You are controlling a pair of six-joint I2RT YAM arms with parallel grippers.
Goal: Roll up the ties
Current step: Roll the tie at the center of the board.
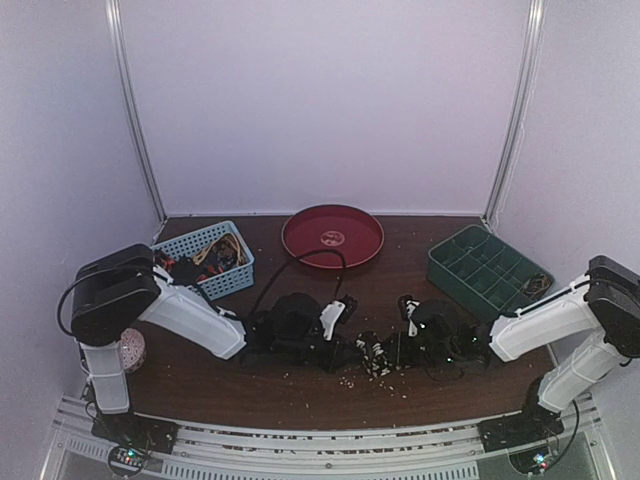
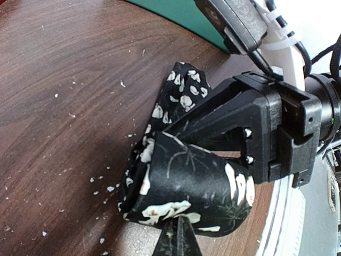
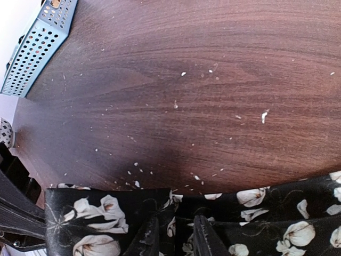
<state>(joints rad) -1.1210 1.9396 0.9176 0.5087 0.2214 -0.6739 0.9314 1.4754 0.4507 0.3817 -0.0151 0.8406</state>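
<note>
One tie (image 2: 186,184), black with pale flowers, lies partly rolled on the brown table at front centre (image 1: 372,358). In the left wrist view the roll is a fat cone. My left gripper (image 2: 178,234) has its fingers pressed together at the roll's lower edge. My right gripper (image 3: 176,237) pinches a fold of the same tie (image 3: 277,221) between nearly closed fingers, and its black body (image 2: 266,128) sits right behind the roll. In the top view the left gripper (image 1: 347,348) and right gripper (image 1: 398,348) meet at the tie. More ties (image 1: 208,254) lie in a blue basket.
The blue basket (image 1: 236,275) stands at back left, a red round plate (image 1: 333,236) at back centre, a green divided tray (image 1: 487,270) at back right. A pinkish speckled ball (image 1: 131,350) lies by the left arm base. Pale crumbs (image 1: 348,380) are scattered near the front.
</note>
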